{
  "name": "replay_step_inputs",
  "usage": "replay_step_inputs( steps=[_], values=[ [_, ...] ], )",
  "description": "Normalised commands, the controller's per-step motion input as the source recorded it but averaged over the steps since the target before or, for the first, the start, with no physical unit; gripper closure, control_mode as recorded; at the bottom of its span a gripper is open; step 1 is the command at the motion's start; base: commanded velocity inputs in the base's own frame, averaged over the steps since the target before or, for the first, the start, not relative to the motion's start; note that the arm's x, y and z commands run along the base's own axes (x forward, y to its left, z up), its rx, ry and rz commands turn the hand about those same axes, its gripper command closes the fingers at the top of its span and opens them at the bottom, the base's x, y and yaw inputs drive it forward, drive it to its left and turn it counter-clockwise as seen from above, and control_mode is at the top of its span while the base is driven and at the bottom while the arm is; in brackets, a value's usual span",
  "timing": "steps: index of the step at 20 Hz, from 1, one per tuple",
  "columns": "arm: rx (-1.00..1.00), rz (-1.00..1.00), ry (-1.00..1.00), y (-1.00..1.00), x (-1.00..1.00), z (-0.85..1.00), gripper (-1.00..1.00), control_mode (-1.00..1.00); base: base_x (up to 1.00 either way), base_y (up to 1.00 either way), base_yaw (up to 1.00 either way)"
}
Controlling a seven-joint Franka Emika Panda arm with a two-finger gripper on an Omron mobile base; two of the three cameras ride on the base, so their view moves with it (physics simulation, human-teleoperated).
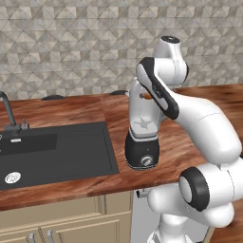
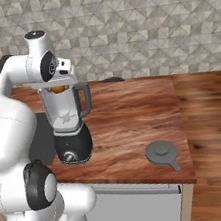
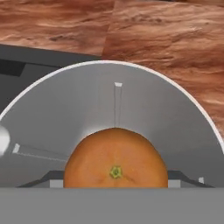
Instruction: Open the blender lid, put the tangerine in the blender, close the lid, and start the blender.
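The blender stands on the wooden counter just right of the sink, its clear jar open at the top. My gripper hangs straight over the jar mouth, shut on the tangerine, which sits at rim height. In the hand view the dark fingertips flank the fruit on both sides. The blender lid lies flat on the counter to the right of the blender, near the front edge, knob up.
A black sink with a faucet takes up the counter left of the blender. The counter ends at its right edge, with wood floor beyond. My own arm links crowd the near side of the blender.
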Motion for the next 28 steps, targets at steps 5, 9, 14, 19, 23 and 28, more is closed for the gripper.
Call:
replay_step_inputs(
  steps=[5,9,14,19,23,28],
  values=[
    [0.00,0.00,0.10,0.00,0.21,-0.66,1.00,-1.00,0.00,0.00,0.00],
    [0.00,0.00,0.09,0.01,0.16,-0.47,1.00,-1.00,0.00,0.00,0.00],
    [0.00,0.00,0.03,0.01,0.00,-0.47,-1.00,-1.00,0.00,0.00,0.00],
    [0.00,0.00,0.00,0.00,0.00,-0.16,-1.00,-1.00,0.00,0.00,0.00],
    [0.00,0.00,0.00,0.00,0.00,0.00,-1.00,-1.00,0.00,0.00,0.00],
    [0.00,0.00,0.00,0.00,0.00,0.05,-1.00,-1.00,0.00,0.00,0.00]
  ],
)
